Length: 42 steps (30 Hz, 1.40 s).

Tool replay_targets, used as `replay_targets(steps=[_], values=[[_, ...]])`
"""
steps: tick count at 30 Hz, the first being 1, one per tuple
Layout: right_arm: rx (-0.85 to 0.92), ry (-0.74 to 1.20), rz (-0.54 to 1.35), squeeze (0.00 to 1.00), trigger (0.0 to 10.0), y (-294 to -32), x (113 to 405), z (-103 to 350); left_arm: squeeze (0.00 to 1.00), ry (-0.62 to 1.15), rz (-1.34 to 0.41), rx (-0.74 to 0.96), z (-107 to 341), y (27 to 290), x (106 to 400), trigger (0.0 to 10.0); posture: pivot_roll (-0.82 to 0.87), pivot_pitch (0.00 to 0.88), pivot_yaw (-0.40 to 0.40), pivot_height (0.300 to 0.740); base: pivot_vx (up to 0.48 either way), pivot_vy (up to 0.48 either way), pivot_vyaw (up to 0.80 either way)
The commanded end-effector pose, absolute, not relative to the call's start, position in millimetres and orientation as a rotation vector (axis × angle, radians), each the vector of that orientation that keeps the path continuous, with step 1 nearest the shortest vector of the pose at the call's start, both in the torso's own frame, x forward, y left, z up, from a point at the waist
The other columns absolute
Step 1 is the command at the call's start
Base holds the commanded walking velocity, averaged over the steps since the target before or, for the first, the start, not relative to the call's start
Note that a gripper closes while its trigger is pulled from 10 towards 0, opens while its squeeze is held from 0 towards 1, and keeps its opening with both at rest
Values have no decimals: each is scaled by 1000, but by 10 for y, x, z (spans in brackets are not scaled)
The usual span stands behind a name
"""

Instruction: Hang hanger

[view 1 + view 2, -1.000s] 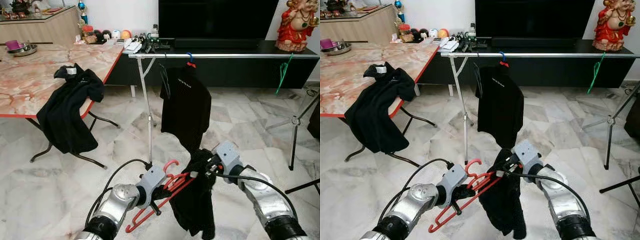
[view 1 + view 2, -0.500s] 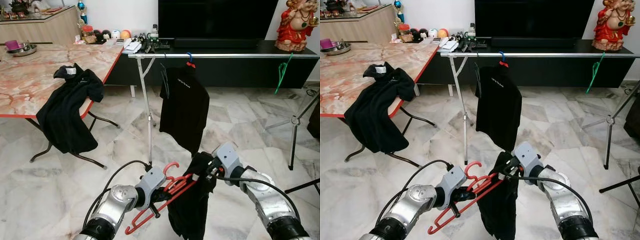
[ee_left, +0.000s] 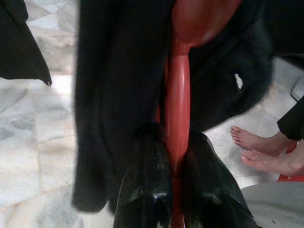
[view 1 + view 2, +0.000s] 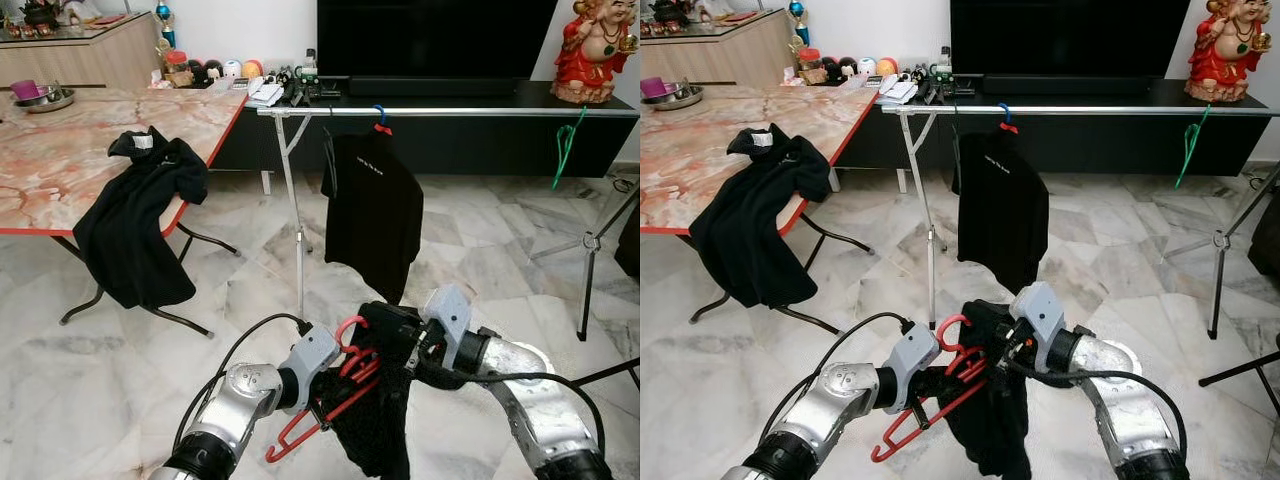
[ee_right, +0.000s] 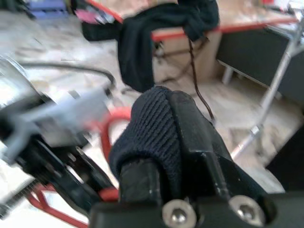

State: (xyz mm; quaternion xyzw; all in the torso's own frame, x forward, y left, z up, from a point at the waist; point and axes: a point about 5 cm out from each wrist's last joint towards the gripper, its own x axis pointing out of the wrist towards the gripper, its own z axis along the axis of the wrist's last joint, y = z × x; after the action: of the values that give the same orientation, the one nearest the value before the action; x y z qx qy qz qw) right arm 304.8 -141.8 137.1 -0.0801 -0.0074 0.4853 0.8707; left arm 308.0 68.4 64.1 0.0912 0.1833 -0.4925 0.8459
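Low in front of me, my left gripper is shut on a red plastic hanger; the wrist view has its bar pinched between the two black fingers. My right gripper is shut on a black knitted garment, its cloth folded over the fingers. The garment drapes over the hanger's right end and hangs below both grippers. Beyond stands a metal clothes rail with one black shirt hung on a blue and red hanger.
A marble table at left has a black garment draped off its edge. A green hanger hangs at the rail's right end, with a tripod leg below. A person's bare feet stand on the floor nearby.
My right gripper has moved left toward the left one, pulling the black garment over the hanger's right end. The hanger's tilt stayed about the same.
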Motion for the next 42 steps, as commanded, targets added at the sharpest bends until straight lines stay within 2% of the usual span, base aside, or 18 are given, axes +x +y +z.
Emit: replay_targets(steps=[1, 4, 6, 8, 16, 19, 23, 34, 38, 39, 41, 42], values=[[-173, -56, 1050, 0, 10000, -1369, 3025, 1461, 0, 380, -1033, 195, 683, 673, 3111, 10000, 37, 35, -10, 740, 0, 0, 0], [-229, -27, 968, 0, 10000, -1454, 3097, 1406, 0, 379, -1023, 189, 679, 689, 3112, 10000, 39, 35, -13, 740, 0, 0, 0], [-346, 50, 743, 0, 10000, -1651, 3273, 1297, 0, 376, -1011, 176, 680, 716, 3114, 10000, 40, 37, -14, 740, 0, 0, 0], [-367, 94, 688, 0, 10000, -1707, 3307, 1255, 0, 368, -997, 169, 685, 724, 3120, 10000, 40, 36, -15, 740, 0, 0, 0], [-285, -17, 759, 0, 10000, -1523, 3259, 1380, 0, 347, -963, 108, 738, 728, 3158, 10000, 40, 42, -13, 740, 0, 0, 0], [-183, -61, 909, 0, 10000, -1384, 3138, 1453, 0, 336, -968, 77, 769, 717, 3161, 10000, 42, 42, -13, 740, 0, 0, 0], [-149, -78, 994, 0, 10000, -1338, 3049, 1497, 0, 334, -966, 71, 772, 722, 3162, 10000, 40, 43, -13, 740, 0, 0, 0], [-250, 85, 846, 0, 10000, -1530, 3123, 1203, 0, 323, -939, 44, 792, 708, 3183, 10000, 37, 42, -13, 740, 0, 0, 0], [-237, 95, 859, 0, 10000, -1515, 3100, 1170, 0, 293, -900, 9, 847, 727, 3231, 10000, 36, 43, -13, 740, 0, 0, 0], [-224, 96, 861, 82, 10000, -1501, 3090, 1165, 0, 255, -880, -41, 915, 730, 3264, 10000, 35, 42, -12, 740, 0, 0, 0], [-221, 97, 862, 82, 10000, -1499, 3089, 1163, 0, 248, -877, -54, 928, 729, 3270, 10000, 35, 42, -12, 740, 0, 0, 0], [-222, 103, 858, 498, 10000, -1501, 3091, 1151, 0, 236, -879, -73, 955, 725, 3279, 10000, 36, 41, -12, 740, 0, 0, 0]])
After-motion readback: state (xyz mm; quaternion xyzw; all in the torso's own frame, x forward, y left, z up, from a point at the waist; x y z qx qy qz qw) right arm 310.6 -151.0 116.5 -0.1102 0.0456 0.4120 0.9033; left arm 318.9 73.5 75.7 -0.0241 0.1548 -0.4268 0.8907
